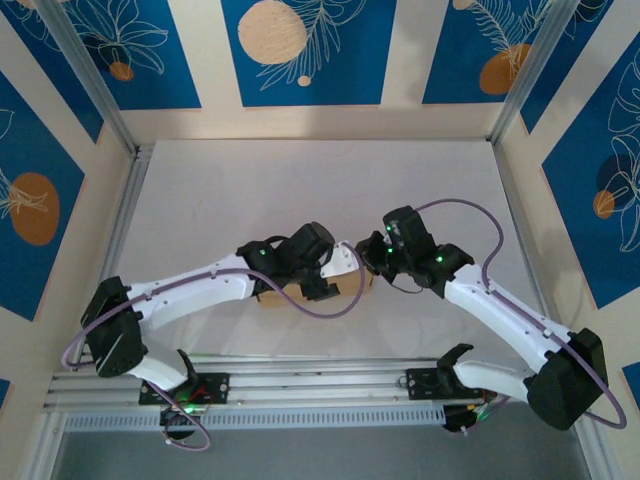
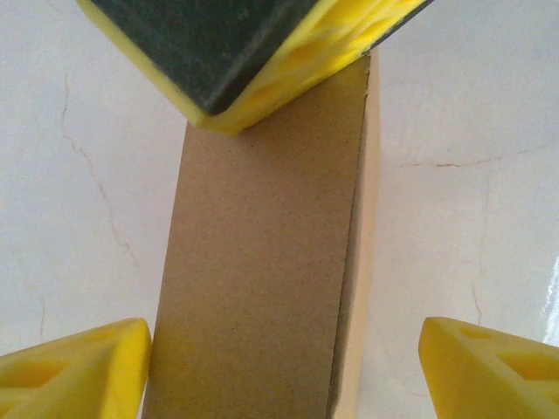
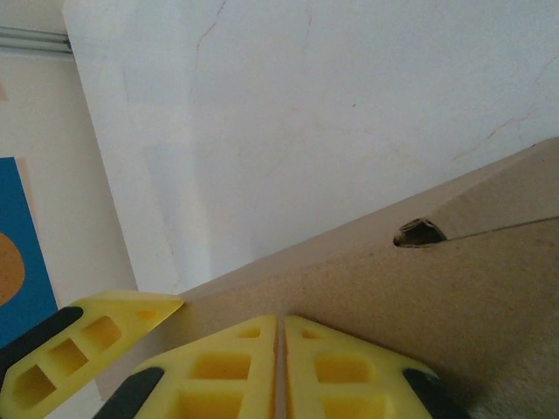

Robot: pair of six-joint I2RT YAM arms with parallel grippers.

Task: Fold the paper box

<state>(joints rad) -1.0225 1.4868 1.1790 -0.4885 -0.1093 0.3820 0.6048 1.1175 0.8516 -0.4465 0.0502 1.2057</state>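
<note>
The paper box is a plain brown cardboard box lying flat on the white table; in the top view only its edges peek out from under the two wrists. My left gripper is open and straddles the box's near end. Its left finger is touching the box's side and its right finger stands well clear. My right gripper is shut, with nothing between its fingers, and its tips rest against the box's top panel. One of its fingers shows over the box's far end in the left wrist view.
The white table top stretches behind the arms to walls with blue panels. Aluminium rails run along the near edge between the two arm bases. A purple cable loops under the left wrist.
</note>
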